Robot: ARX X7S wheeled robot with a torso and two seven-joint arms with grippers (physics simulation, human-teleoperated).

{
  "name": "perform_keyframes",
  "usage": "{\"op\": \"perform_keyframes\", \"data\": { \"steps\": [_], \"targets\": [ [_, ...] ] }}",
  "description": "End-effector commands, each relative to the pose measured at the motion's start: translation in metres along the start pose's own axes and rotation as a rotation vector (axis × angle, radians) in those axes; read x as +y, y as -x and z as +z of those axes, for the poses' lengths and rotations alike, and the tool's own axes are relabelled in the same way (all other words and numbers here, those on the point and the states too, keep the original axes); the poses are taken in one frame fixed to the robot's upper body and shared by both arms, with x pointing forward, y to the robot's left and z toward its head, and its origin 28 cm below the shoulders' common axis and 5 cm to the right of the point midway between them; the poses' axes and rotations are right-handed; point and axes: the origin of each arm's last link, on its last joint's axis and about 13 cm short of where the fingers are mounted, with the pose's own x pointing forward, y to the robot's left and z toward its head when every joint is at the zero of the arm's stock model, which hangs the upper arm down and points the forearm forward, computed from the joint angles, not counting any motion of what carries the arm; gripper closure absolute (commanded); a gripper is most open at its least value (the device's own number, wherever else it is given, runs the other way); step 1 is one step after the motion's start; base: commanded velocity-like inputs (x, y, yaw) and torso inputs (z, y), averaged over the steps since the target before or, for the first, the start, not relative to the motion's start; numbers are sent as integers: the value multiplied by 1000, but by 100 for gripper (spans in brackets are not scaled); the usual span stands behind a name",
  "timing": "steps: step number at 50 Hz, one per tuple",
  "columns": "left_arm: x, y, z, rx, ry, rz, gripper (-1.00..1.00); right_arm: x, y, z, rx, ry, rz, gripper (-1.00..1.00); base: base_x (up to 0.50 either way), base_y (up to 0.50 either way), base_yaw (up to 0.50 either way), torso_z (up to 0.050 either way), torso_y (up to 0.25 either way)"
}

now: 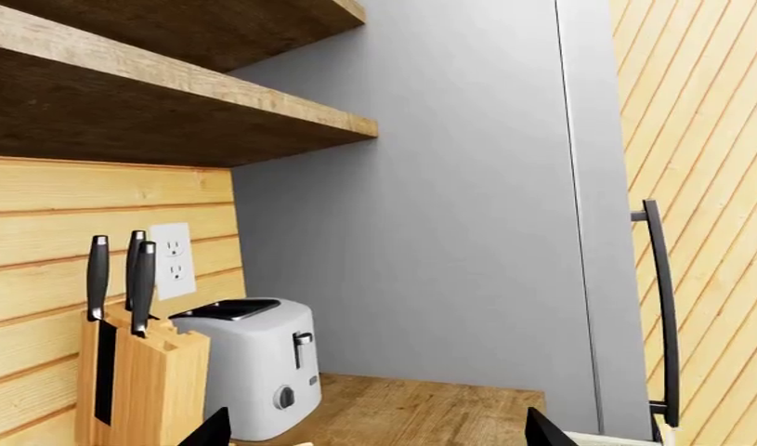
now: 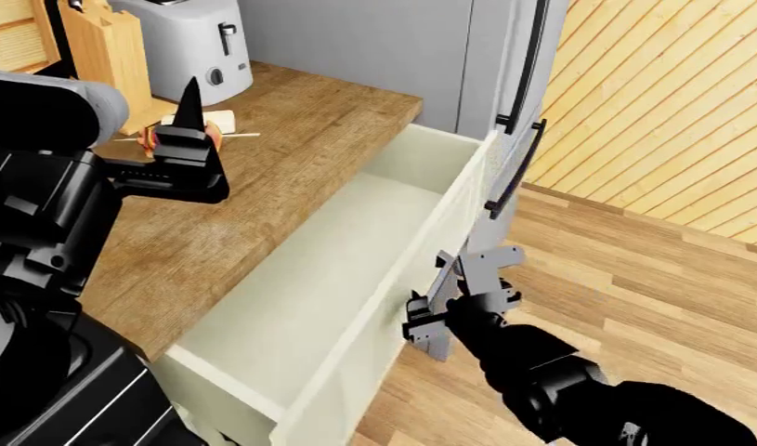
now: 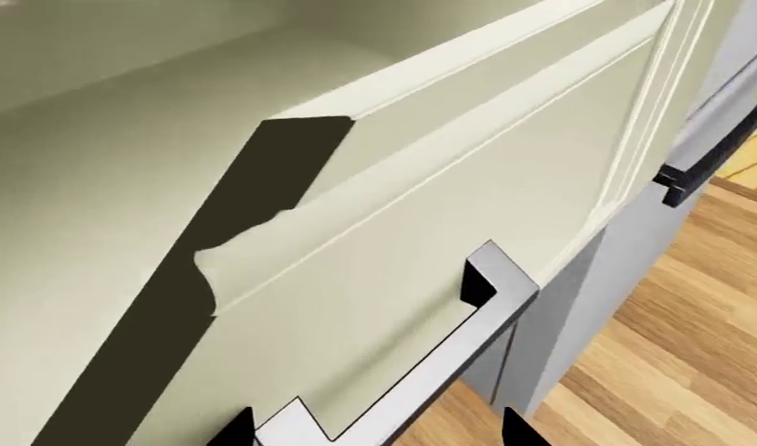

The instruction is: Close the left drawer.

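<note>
Head view, counter: wooden worktop (image 2: pixel 248 177) with visible plank grain, under the raised left gripper (image 2: pixel 189 130), whose dark pointed fingers stand apart, holding nothing.
Room: slatted pale-wood walls, plank floor (image 2: pixel 626 279), rough wooden shelves (image 1: pixel 167 102) overhead.
Left drawer (image 2: pixel 341 279): pulled far out, smooth cream box, bare inside, just beside the right gripper (image 2: pixel 459 302).
Right gripper: at the drawer's front panel by the bar handle (image 3: pixel 440 353) (metallic, square-cornered); its opening I cannot tell.
Beyond the left gripper: white rounded toaster (image 1: pixel 254 362), wooden knife block (image 1: pixel 137 381).
Fridge panel (image 1: pixel 477 204): flat grey, long black handle.
</note>
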Motion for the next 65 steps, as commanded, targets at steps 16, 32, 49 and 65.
{"op": "perform_keyframes", "data": {
  "steps": [16,32,49,65],
  "targets": [
    [-1,0,-1,5,-1,-2,-100,52,-28,20,0,47,237,-100,0,0,0,0,1],
    [-1,0,-1,4,1,-4,-100,81,-27,32,21,149,396,-100,0,0,0,1,0],
    [-1,0,0,2,3,-6,-100,109,-22,37,21,247,567,-100,0,0,0,0,1],
    [-1,1,-1,3,0,-7,-100,105,-24,51,-44,216,547,-100,0,0,0,0,1]
  ]
}}
